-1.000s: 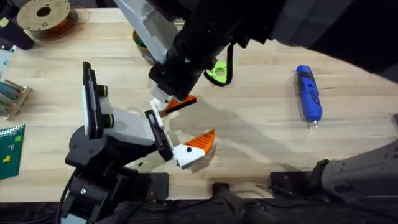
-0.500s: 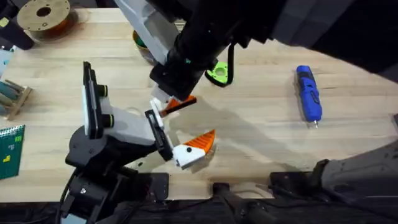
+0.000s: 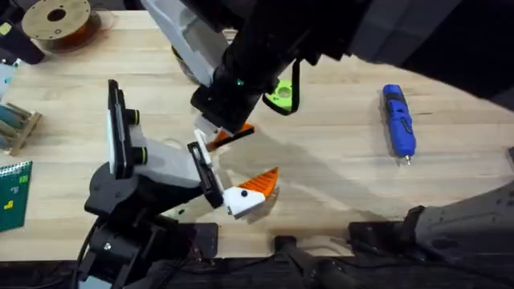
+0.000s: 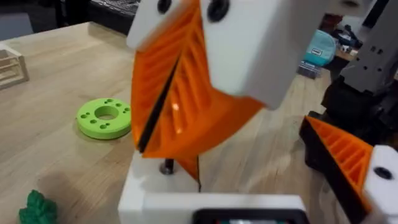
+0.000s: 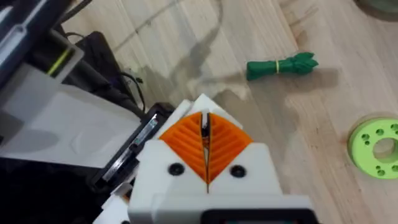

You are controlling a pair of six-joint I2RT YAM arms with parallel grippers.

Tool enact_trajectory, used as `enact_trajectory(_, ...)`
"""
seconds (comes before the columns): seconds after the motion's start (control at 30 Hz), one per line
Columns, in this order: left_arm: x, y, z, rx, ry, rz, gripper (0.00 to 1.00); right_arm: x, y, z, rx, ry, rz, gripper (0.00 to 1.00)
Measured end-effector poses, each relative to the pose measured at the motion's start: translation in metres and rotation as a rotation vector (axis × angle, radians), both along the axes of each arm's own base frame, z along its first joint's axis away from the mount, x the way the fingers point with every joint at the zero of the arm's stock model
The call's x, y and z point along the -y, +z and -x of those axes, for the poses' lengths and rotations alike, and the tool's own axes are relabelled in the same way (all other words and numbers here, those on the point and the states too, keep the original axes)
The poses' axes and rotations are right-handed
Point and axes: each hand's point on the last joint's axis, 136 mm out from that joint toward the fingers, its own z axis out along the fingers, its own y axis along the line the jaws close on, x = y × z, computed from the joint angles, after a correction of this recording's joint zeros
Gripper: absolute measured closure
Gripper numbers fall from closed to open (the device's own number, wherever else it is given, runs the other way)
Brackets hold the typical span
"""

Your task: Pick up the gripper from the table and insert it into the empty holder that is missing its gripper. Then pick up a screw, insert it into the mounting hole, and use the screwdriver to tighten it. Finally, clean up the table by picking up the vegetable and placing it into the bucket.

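Observation:
The orange gripper (image 3: 238, 133) sits in the white holder (image 4: 211, 200), one jaw mount of my left gripper (image 3: 253, 154), which stands open with its other orange finger (image 4: 342, 155) well apart. My right gripper (image 5: 204, 121) reaches across from above, shut on a small dark screw (image 4: 166, 167) whose lower end meets the holder's top. To the right lies the blue screwdriver (image 3: 397, 120). The dark green vegetable (image 5: 283, 66) rests on the table near the left arm. A sliver of the bucket (image 3: 180, 64) shows behind the right arm.
A bright green disc (image 3: 279, 94) lies just beyond the grippers. A brown spool (image 3: 56, 20) sits at the far left corner, with a wooden rack (image 3: 16, 124) and a green board (image 3: 12, 193) along the left edge. Bare table lies between the grippers and the screwdriver.
The right arm has shifted very slightly over the holder. Nothing else has moved.

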Motion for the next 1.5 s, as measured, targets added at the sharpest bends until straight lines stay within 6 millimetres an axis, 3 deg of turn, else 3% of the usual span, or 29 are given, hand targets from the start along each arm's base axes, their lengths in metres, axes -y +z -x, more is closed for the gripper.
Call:
enact_trajectory(0.37, 0.0, 0.0, 0.0, -0.006, -0.002, 0.003, 0.014, 0.008, -0.005, -0.002, 0.032, -0.016, 0.055, 0.994)
enact_trajectory(1.3, 0.0, 0.0, 0.0, -0.004, -0.003, 0.001, 0.014, 0.005, -0.008, 0.002, 0.007, -0.008, 0.05, 0.987)
enact_trajectory(1.33, 0.0, 0.0, 0.0, -0.003, -0.002, 0.001, 0.014, 0.005, -0.008, 0.002, 0.003, -0.013, 0.05, 0.893)
enact_trajectory(1.5, 0.0, 0.0, 0.0, -0.001, -0.001, 0.0, 0.014, 0.008, -0.01, -0.001, 0.007, -0.021, 0.066, 0.189)
